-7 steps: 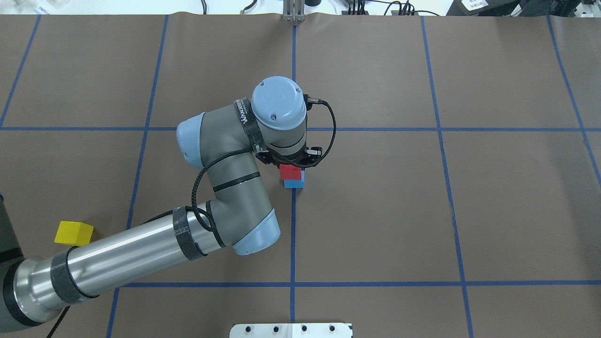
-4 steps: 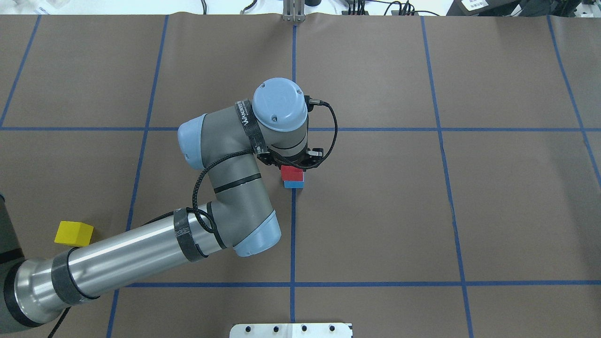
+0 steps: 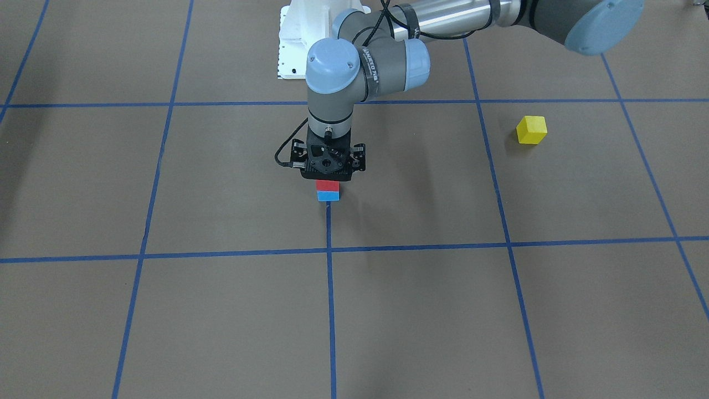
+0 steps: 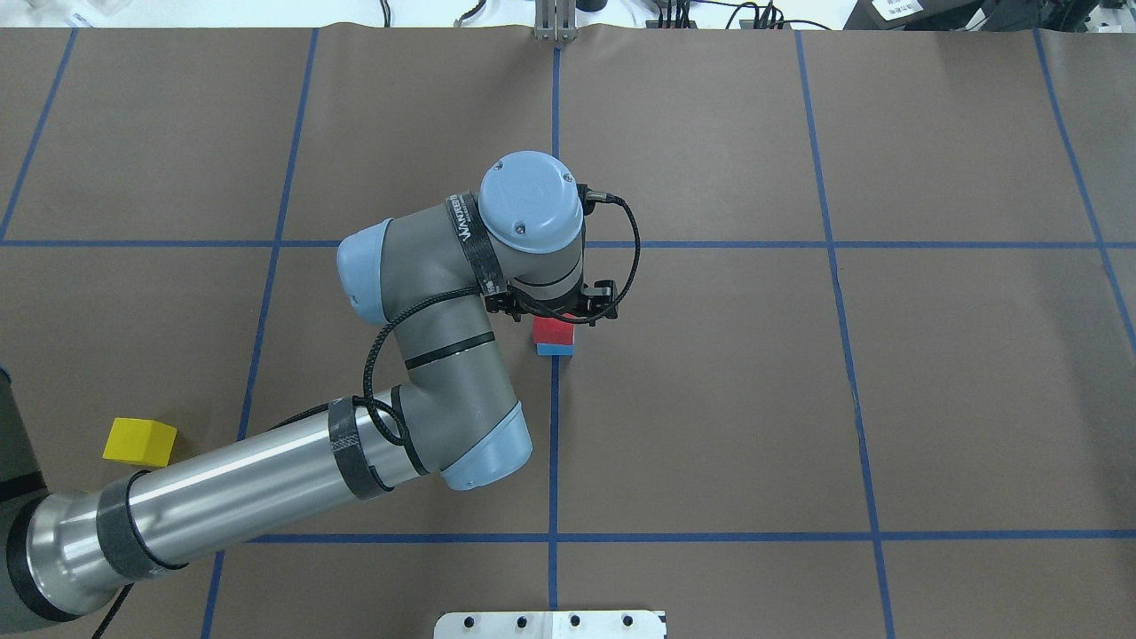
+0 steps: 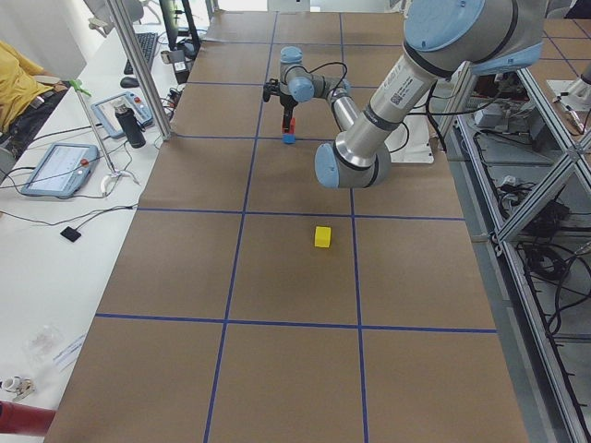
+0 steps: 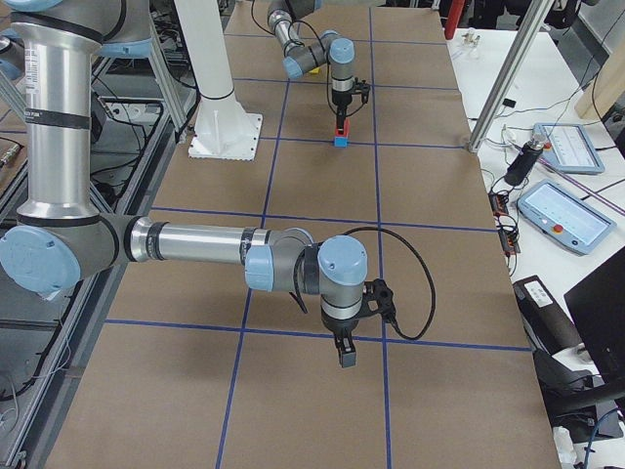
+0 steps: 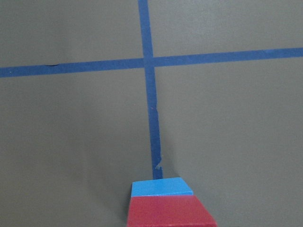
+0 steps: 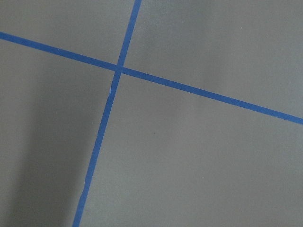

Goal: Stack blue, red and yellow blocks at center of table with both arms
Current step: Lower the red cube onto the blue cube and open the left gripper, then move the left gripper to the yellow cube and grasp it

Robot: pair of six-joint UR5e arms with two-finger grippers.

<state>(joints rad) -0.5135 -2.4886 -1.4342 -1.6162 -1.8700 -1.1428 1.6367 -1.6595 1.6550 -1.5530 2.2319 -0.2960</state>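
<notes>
A red block [image 4: 554, 331] sits on a blue block [image 4: 556, 350] at the table's centre, on the middle tape line. Both also show in the front view, red [image 3: 327, 185] on blue [image 3: 328, 195], and at the bottom of the left wrist view, red [image 7: 170, 211] on blue [image 7: 162, 187]. My left gripper [image 4: 555, 318] points straight down over the red block, its jaws spread open around it. A yellow block [image 4: 139, 441] lies alone at the near left, beside my left forearm. My right gripper [image 6: 346, 357] hangs over bare table at the right; I cannot tell whether it is open or shut.
Blue tape lines [image 4: 554, 444] divide the brown table into squares. The white robot base plate [image 4: 550, 624] sits at the near edge. A side bench with tablets [image 6: 562, 210] runs along the far edge. My left arm's elbow [image 4: 484, 444] lies between the stack and the yellow block.
The left gripper lowered the red block squarely onto the blue one. Its side links have since spread outward, so the jaws have opened. The yellow block has not moved.
</notes>
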